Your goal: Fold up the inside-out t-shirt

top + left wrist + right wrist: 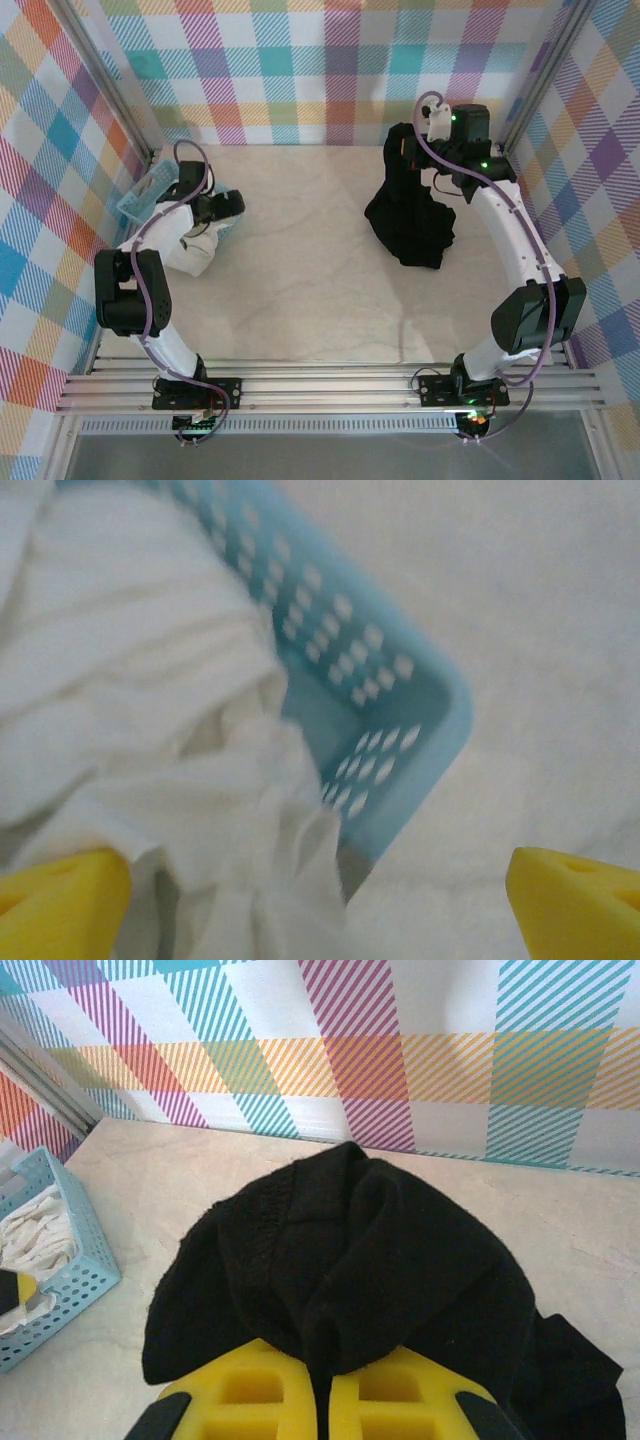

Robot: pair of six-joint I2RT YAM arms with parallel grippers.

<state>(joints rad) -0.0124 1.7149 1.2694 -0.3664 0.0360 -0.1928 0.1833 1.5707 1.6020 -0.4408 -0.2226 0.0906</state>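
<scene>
A: Two tools are working here; what is the right tool [322, 1400] doing?
B: It is clenching on the inside-out t-shirt [410, 225], its yellow fingers [250, 1400] pressing together with black cloth pinched between them.
A: Where is the shirt sitting?
B: It is hanging bunched from that tool at the far right of the bench [300, 300], near the checked wall [400, 1050]. I cannot tell whether its lower folds are touching the surface.
A: And the left tool [320, 900]?
B: It is standing released, fingertips spread wide, hovering over the blue basket [400, 720] at the left side, where a white-cream cloth [130, 680] is spilling over the rim.
A: Are shirt and basket touching?
B: No, they are lying well apart
</scene>
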